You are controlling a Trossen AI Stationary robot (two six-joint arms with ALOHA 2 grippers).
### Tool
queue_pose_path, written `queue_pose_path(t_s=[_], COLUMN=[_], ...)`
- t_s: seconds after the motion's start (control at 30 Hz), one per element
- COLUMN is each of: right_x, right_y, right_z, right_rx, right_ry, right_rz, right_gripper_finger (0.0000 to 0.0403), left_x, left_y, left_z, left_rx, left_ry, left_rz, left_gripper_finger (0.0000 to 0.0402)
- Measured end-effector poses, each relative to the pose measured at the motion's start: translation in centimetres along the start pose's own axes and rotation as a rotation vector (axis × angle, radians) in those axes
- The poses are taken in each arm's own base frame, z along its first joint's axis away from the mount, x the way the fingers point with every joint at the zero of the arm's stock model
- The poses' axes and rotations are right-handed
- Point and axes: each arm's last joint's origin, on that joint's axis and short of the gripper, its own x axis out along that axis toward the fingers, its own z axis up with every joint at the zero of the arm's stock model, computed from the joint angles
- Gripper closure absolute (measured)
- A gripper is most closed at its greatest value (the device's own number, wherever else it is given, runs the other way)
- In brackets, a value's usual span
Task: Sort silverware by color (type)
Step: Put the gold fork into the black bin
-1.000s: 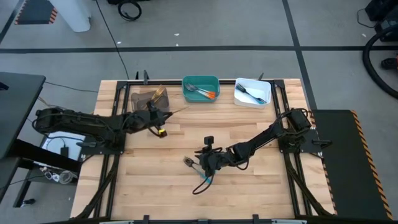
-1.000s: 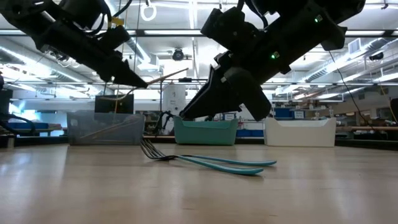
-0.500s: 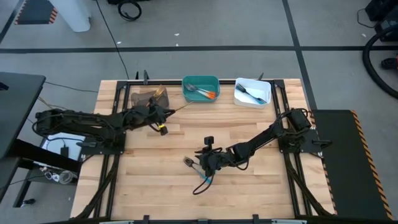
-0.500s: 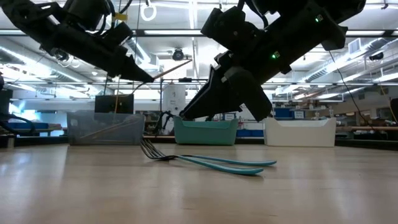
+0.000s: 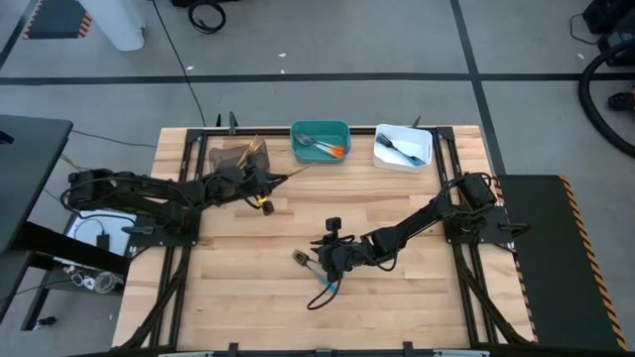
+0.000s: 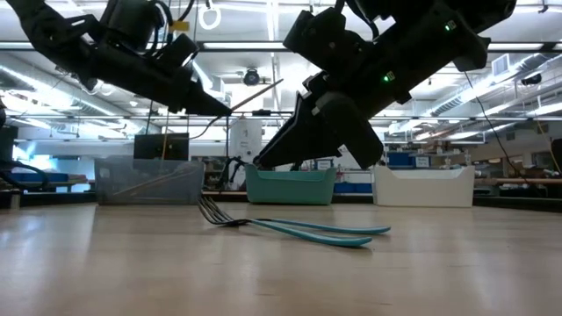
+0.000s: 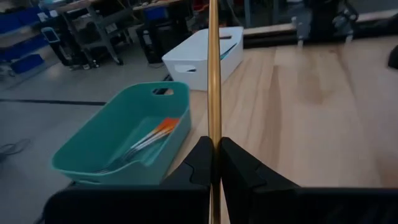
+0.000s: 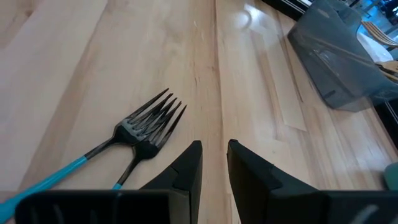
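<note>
My left gripper hovers above the table between the grey bin and the teal bin, shut on a slim gold piece of silverware. My right gripper hangs low over mid-table, narrowly open, its fingers just short of the tines of two blue-handled dark forks. The forks lie flat, side by side on the wood. The grey bin holds gold pieces, the teal bin holds orange-handled ones, and the white bin holds dark ones. My left gripper pinches the gold piece's thin shaft between its two fingers. The shaft runs on along the fingers' line, away from the gripper toward the teal bin. It is lifted clear of the table and slants slightly upward. Which end is in the hold stays hidden.
All three bins stand in a row along the table's far edge. Bare wood lies near and left of the forks. Dark rails run along the table's sides. The room's shelves and benches show beyond the far edge.
My left gripper has carried the gold piece a little toward the table's right and far edge, nearer the teal bin, and has risen, with the piece's free end tipping higher. It has stayed shut on the piece. The right gripper and the forks have kept still.
</note>
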Motion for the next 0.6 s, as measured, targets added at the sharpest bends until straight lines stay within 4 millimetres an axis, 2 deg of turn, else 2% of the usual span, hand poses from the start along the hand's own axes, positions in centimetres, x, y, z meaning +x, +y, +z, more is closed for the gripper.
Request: queue_pose_path(t_s=[0.6], right_x=[-0.2], right_y=[0.3], right_z=[0.0], right_rx=[0.019], right_ry=[0.000], right_rz=[0.009], right_gripper_finger=[0.0320], left_x=[0.3], left_y=[3.9], left_z=[-0.7], left_rx=[0.078], left_ry=[0.035], left_rz=[0.130], left_gripper_finger=[0.0378])
